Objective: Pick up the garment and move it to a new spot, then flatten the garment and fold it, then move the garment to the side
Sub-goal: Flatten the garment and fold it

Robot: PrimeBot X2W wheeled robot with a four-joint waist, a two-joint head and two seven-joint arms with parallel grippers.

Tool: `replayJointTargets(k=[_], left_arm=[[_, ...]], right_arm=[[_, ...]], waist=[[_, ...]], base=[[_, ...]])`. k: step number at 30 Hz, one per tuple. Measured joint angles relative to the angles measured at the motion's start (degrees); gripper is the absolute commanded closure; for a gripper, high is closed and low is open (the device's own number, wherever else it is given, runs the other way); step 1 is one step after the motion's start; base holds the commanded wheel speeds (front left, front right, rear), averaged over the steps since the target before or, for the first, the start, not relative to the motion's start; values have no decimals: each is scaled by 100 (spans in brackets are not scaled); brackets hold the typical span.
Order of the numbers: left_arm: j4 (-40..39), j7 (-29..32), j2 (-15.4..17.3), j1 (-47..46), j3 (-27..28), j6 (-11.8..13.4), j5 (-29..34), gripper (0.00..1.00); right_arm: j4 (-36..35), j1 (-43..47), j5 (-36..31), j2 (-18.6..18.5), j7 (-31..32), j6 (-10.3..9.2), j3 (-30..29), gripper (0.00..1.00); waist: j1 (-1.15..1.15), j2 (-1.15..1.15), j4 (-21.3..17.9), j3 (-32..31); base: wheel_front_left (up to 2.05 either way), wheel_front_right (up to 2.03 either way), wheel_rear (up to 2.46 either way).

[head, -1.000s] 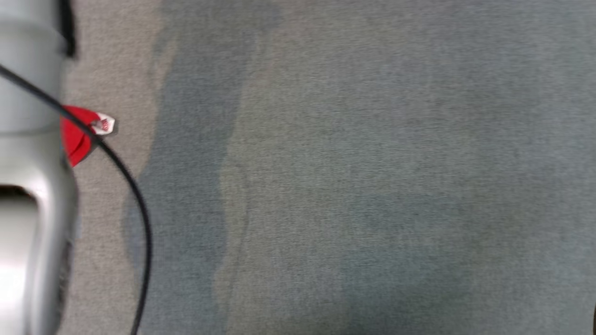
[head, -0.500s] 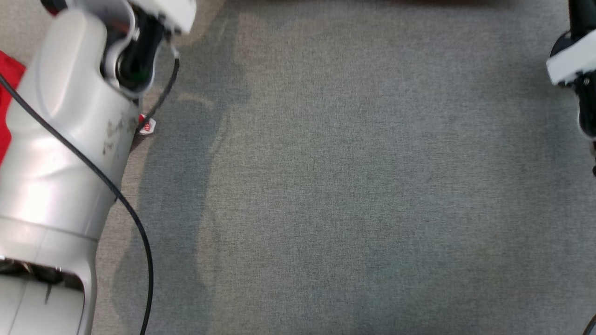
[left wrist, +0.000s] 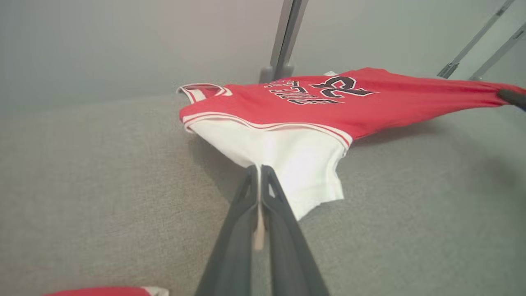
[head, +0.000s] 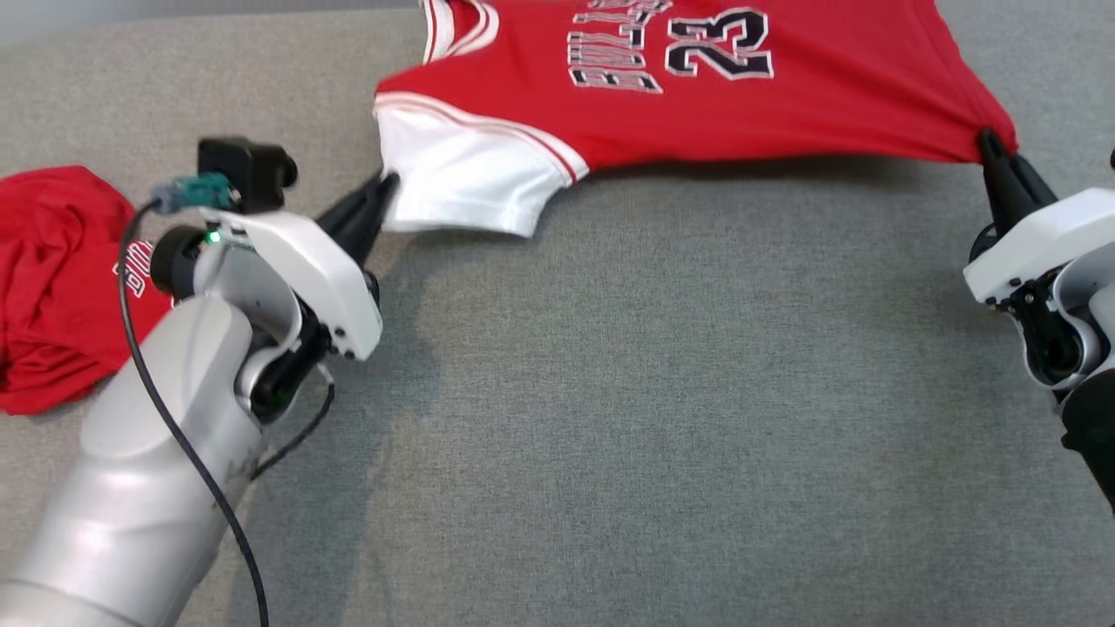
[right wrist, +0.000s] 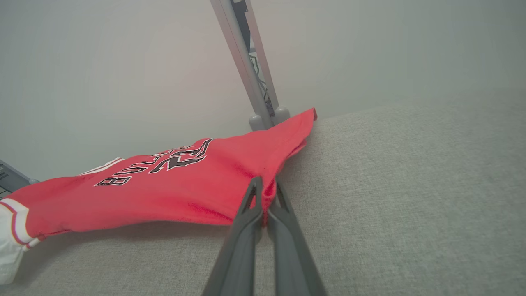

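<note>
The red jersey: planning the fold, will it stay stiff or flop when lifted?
Probably floppy: the jersey is pulled into points at the left gripper and right gripper, its edge curving between. Likely light: two fingertip pinches hold it stretched.

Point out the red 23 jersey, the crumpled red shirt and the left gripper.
red 23 jersey (head: 827,104), head view, red body
crumpled red shirt (head: 61,261), head view, middle folds
left gripper (left wrist: 259,170), left wrist view, between fingertips
</note>
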Motion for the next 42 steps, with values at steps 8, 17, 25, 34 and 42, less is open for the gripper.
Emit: replayJointTargets(k=[8, 17, 25, 34, 42], left_arm=[[-595, 307, 335, 701, -257, -11, -59, 100], [-1407, 1023, 549, 1254, -381, -14, -544, 100], [-2037, 1616, 775, 1636, -412, 8, -998, 100], [-2615, 2119, 1103, 2092, -436, 10, -1497, 100], [-3173, 2599, 1451, 2431, -587, 4, -1873, 100]], right_arm=[[152, 192, 216, 46, -9, 0, 267, 100], [318, 303, 439, -93, 42, 0, 560, 100], [364, 433, 554, -233, 337, 0, 936, 100], [47, 884, 928, -635, 1080, 1, 1433, 100], [-238, 1228, 1625, -934, 1904, 1, 1501, 100]], waist=[[0, 0, -13, -360], [0, 0, -32, -600], [0, 0, -86, -746], [0, 0, -153, -955], [0, 0, -244, -1088]], base=[[0, 0, 0], [0, 0, 0], [0, 0, 0], [0, 0, 0], [0, 0, 0]])
